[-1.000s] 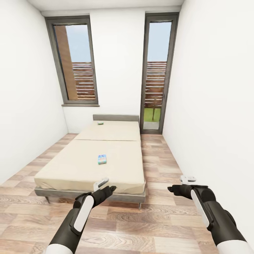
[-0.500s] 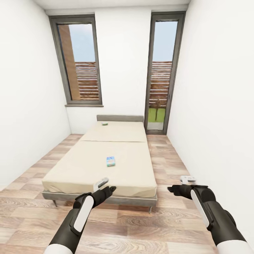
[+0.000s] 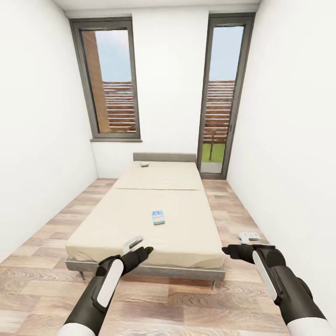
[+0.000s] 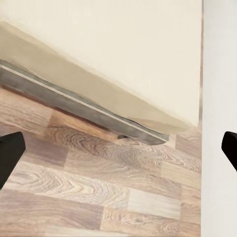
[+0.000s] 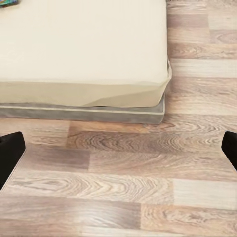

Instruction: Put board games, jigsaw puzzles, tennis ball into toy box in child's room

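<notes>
While the robot faces the bed (image 3: 140,219) from its foot end, the step in hand looks like the approach to the two board games lying on the mattress, with nothing picked up yet. A blue-topped game box (image 3: 158,217) rests flat near the middle of the bed's nearer half, and a small greenish box (image 3: 144,164) sits far off by the headboard. The left gripper (image 3: 138,246) hangs over the floor just short of the bed's foot edge, and the right gripper (image 3: 242,243) hangs beyond the bed's foot corner on the side nearer the glass door (image 3: 223,95). In both wrist views the dark fingers (image 4: 10,154) stand at opposite borders, so each pair is spread wide and touches nothing. The next move probably calls for rolling closer to the bed and reaching well over the mattress, since the nearer box lies clear of either hand.
</notes>
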